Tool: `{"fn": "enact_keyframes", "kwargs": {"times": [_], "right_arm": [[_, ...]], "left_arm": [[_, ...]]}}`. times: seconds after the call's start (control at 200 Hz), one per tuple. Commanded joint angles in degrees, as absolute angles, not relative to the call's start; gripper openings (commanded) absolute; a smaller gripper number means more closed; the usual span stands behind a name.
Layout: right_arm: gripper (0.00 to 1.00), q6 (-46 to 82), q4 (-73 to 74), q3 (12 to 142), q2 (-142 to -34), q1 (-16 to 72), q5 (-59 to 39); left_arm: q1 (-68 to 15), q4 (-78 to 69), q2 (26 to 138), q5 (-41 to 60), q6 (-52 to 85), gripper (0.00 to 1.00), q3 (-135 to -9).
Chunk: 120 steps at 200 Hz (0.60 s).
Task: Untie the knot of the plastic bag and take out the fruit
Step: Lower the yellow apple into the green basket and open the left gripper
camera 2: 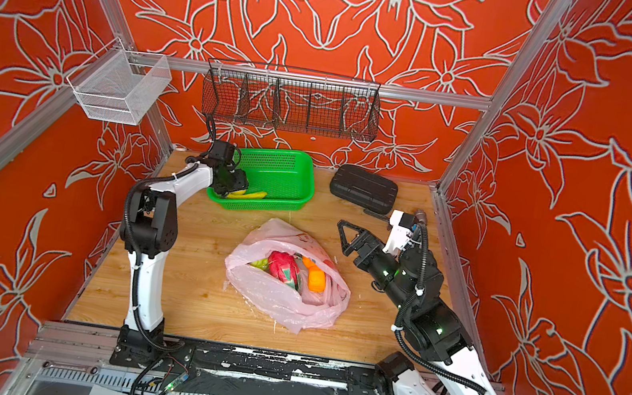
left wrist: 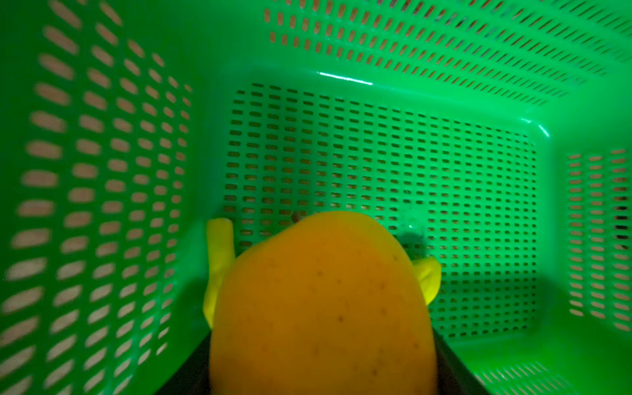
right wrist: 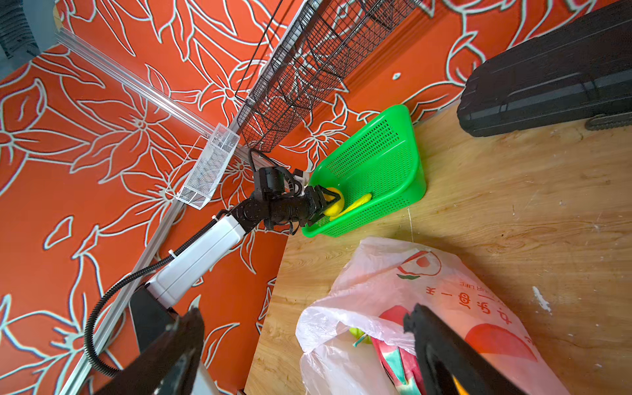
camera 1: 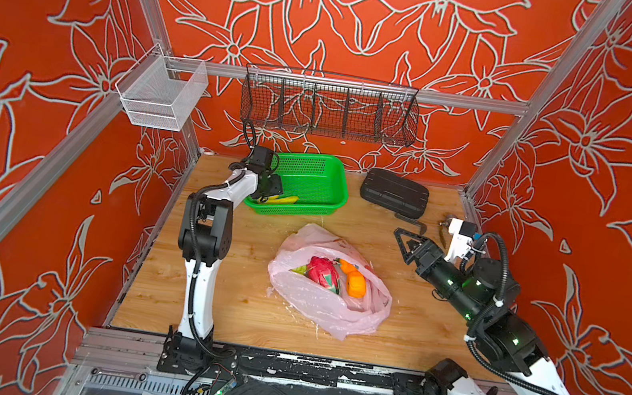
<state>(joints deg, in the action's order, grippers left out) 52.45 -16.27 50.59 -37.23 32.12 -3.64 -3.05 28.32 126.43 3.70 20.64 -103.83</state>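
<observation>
One pink plastic bag [camera 1: 326, 305] is seen lying mouth-open on the counter [camera 1: 208, 296]. Inside it are counted one dragon fruit [camera 1: 322, 273], two orange pieces [camera 1: 356, 285] and one green piece [camera 1: 299, 269], partly veiled by the film. Behind the bag, one green basket [camera 1: 321, 178] is occupied by one banana [camera 1: 284, 199] and by the left end effector [right wrist: 326, 207], which is clamped around one yellow round fruit [left wrist: 321, 307]. Just right of the bag, the right end effector [camera 1: 403, 245] is held spread wide and empty. One black case [camera 1: 394, 192] is set behind the bag; one black wire rack [camera 1: 329, 108] and one white mesh basket [camera 1: 160, 97] are hung beyond.
</observation>
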Motion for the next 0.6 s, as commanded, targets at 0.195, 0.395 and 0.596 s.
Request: {"fn": "enact_keyframes", "kwargs": {"times": [0.195,0.395,0.596], "right_arm": [[0.95,51.5,-18.3,50.5,-36.3,32.1,-1.7],[0.96,51.7,-17.9,50.9,-37.9,32.1,-2.2],[0.95,51.9,-16.5,51.5,-39.7,32.1,-4.3]], "left_arm": [[-2.3,32.7,132.0,6.9,20.1,0.7,-109.1],[-2.3,30.4,128.8,8.2,20.5,0.83,-105.6],[-2.3,28.8,124.2,8.3,21.0,0.93,-102.7]]}}
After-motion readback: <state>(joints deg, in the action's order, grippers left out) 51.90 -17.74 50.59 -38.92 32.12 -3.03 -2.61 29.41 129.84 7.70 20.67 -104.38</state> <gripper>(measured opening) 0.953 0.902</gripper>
